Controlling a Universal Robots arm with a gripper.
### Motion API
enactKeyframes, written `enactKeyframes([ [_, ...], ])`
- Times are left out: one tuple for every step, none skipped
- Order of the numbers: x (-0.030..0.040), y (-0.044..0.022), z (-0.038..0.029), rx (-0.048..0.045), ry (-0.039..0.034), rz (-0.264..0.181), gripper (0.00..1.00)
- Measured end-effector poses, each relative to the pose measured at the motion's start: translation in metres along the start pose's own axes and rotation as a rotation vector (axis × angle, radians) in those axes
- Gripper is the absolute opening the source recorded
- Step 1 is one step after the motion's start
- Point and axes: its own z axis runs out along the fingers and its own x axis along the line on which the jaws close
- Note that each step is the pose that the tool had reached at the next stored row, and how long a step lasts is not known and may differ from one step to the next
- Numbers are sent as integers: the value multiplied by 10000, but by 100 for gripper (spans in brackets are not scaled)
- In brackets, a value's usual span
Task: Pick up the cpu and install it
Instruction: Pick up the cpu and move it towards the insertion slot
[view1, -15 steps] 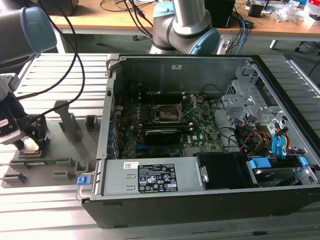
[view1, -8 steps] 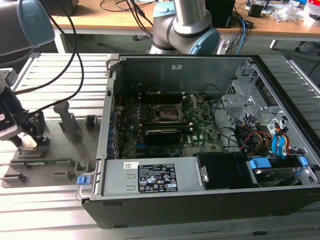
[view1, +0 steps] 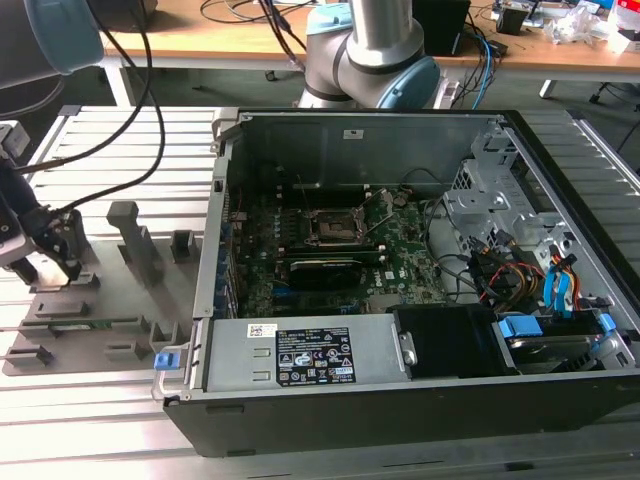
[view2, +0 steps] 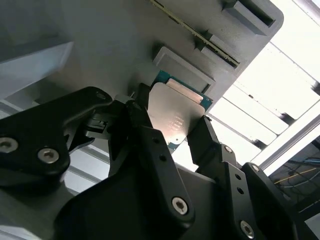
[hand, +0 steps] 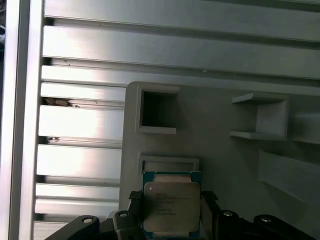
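I am looking at the gripper on the exterior view's left. It hangs low over the grey tray, which lies on the metal table with long grooves.

In both wrist views I see the cpu right between the two black fingers. One finger sits on each side of the little chip and both touch its edges. So the pincer is squeezed on the cpu and pinches it by two sides.

The chip's shiny silver top faces the camera in the first wrist view, with a green rim around it. It hangs just beside a shallow square pocket in the tray. The chip is lifted off the tray and is not touching it.

The open computer case stands well apart from the gripper, toward the exterior view's right. Inside it lies the green board with the black square socket. The arm's thick grey base stands behind the case.
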Motion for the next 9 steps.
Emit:
enactKeyframes([
  [-1,1,-11,0,0,0,55],
  [-2,3,-33,0,0,0,55],
  [-2,4,-50,1,1,0,55],
  [-4,5,-75,1,0,0,55],
  [-5,8,-104,1,1,0,55],
  [-6,9,-120,1,1,0,55],
  [-7,10,-136,0,0,0,55],
  [-8,11,-150,0,1,0,55],
  [-9,12,-166,0,0,0,55],
])
